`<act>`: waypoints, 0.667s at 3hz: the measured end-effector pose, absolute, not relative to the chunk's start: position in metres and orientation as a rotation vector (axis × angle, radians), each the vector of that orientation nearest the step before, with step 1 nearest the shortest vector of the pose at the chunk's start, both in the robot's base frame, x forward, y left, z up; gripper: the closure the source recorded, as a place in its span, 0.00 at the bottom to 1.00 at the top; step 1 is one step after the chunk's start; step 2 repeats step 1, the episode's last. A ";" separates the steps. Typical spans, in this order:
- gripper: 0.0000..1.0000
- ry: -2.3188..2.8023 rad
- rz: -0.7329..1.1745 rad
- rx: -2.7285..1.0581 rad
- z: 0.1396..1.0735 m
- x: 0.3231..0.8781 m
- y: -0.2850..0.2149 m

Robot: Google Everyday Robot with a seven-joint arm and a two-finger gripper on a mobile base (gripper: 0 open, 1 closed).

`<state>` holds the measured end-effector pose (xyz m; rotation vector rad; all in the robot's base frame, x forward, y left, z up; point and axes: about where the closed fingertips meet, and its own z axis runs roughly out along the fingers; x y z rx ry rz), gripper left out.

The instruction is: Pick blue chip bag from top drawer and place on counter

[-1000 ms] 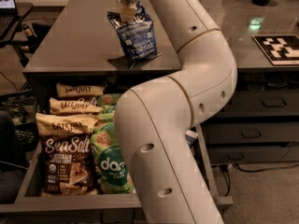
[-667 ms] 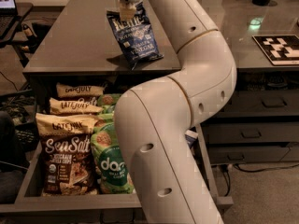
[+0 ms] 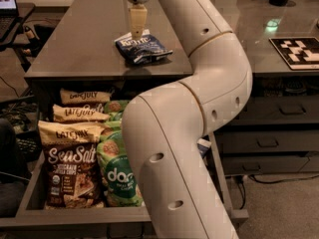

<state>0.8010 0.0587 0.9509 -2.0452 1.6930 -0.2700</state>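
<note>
Our cream gripper (image 3: 137,33) hangs over the dark blue glossy chip bag (image 3: 144,48), which lies on the smooth grey counter (image 3: 79,44); whether it grips the bag, we cannot tell.

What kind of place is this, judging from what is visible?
Probably an office snack area or kitchenette: a long grey counter over drawers, the top drawer pulled open and full of snack bags. The end effector hangs over the blue chip bag lying on the counter.
</note>
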 end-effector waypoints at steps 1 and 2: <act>0.00 1.693 -0.270 -2.045 0.951 0.801 0.059; 0.00 1.693 -0.270 -2.045 0.951 0.801 0.059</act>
